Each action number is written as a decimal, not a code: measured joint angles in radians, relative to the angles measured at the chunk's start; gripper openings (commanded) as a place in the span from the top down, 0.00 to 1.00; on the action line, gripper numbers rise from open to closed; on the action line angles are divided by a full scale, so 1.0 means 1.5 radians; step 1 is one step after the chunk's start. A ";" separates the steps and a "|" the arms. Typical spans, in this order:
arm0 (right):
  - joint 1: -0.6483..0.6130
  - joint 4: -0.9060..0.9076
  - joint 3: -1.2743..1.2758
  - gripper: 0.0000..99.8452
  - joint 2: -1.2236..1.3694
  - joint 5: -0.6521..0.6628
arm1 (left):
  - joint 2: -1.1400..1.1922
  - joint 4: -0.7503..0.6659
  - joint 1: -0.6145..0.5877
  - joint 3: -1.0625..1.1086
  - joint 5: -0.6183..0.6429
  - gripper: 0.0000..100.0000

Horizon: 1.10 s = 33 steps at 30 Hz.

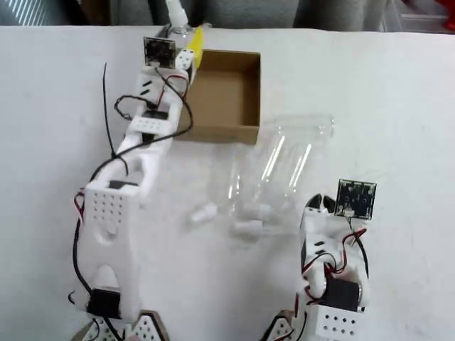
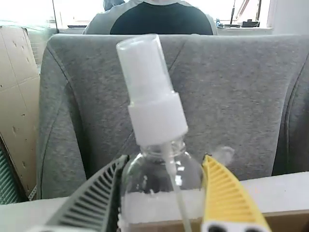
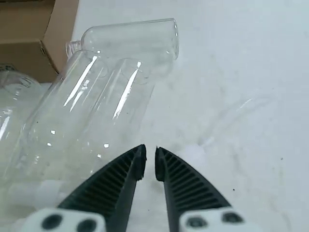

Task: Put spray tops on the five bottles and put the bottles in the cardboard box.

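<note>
A clear bottle with a white spray top (image 2: 154,111) stands upright between the grey and yellow fingers of my left gripper (image 2: 161,193), which is shut on it. In the high view this bottle (image 1: 176,15) and my left gripper (image 1: 182,37) are at the far left corner of the cardboard box (image 1: 224,92). Several clear bottles (image 1: 274,167) lie on their sides in the middle of the table, just beyond my right gripper (image 3: 148,162). Its fingers are closed with nothing between them. Two of these bottles (image 3: 96,106) lie side by side, a third (image 3: 130,41) across their far ends.
White spray tops (image 1: 202,213) (image 1: 249,229) lie by the near ends of the lying bottles. The right arm (image 1: 330,284) sits near the front right. A grey padded seat back (image 2: 241,96) stands behind the table's far edge.
</note>
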 measured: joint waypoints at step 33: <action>-0.019 0.001 0.000 0.98 0.000 0.000 | 0.466 0.240 -0.004 -0.724 0.000 0.98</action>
